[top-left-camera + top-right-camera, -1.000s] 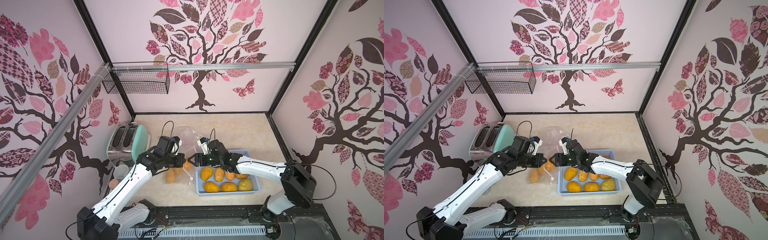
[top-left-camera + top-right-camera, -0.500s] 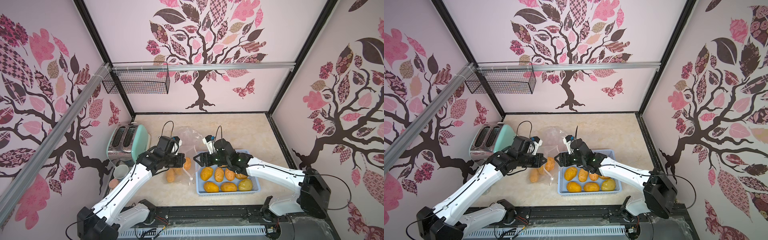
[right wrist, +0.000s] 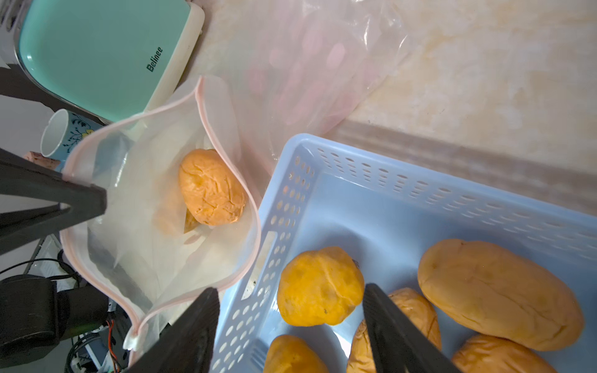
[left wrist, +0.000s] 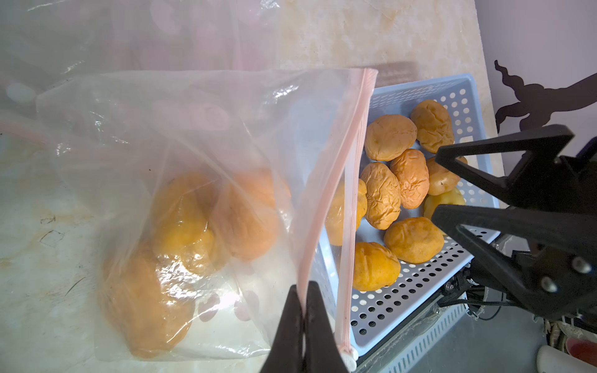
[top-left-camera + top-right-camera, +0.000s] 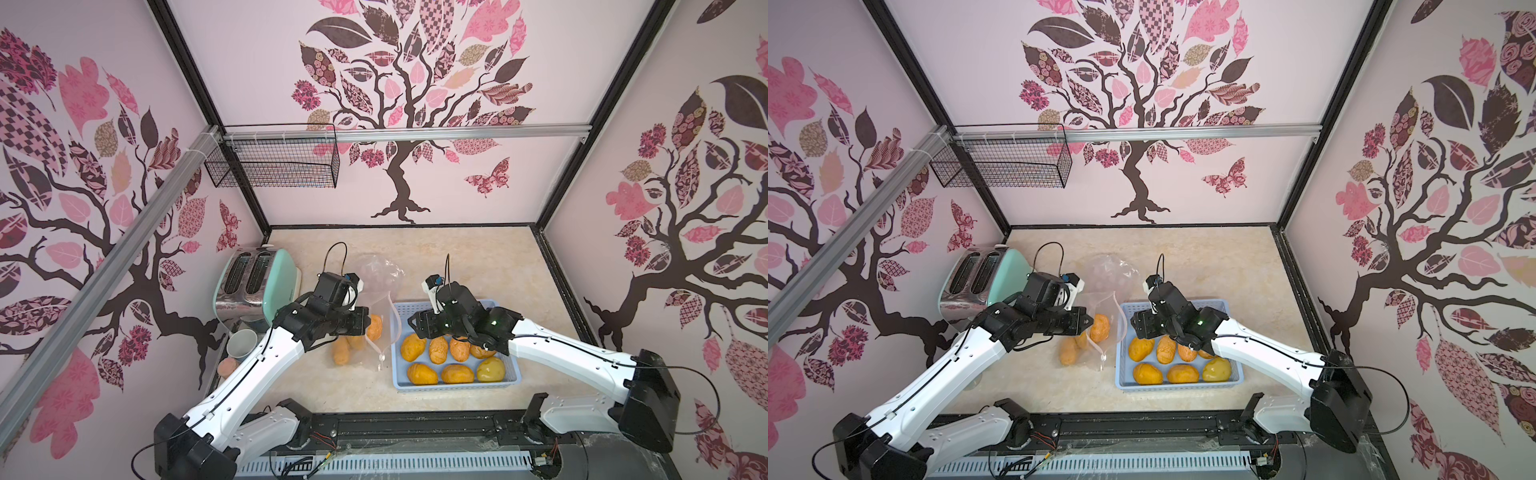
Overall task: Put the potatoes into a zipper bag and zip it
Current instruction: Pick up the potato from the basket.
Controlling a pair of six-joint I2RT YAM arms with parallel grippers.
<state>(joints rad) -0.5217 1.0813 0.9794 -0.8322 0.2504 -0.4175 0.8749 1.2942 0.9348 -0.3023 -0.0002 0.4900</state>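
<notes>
1. A second ago the right gripper (image 3: 289, 289) was at the mouth of the zipper bag (image 5: 380, 328). It has since pulled back over the far-left corner of the blue basket (image 5: 457, 387), and its arm has swung out towards the right edge of the surface (image 5: 457, 257).
2. Its jaws are spread wide and empty. In the right wrist view they straddle one orange potato (image 3: 319, 285) in the basket; I can't tell whether they touch it.
3. The left gripper (image 4: 303, 287) hasn't moved. It stays pinched tight on the bag's pink zipper rim, holding the mouth open and upright.
4. The bag stands just beside the basket's left wall, near the middle of the surface. Several potatoes (image 4: 193, 219) lie inside it, as before.
5. The remaining potatoes (image 5: 440, 361) lie in the basket by the near edge, with the yellow-green one (image 5: 491, 369) at its near-right corner.
6. A second, empty plastic bag (image 5: 380, 270) lies crumpled behind the held one, towards the far edge.
7. A mint toaster (image 5: 266, 282) sits at the left edge, with a cup (image 5: 242, 343) and a pinkish fruit (image 5: 227, 368) nearer the front.
8. Between the right gripper and the bag's mouth stand the basket's left wall and the bag's own right-hand rim.
</notes>
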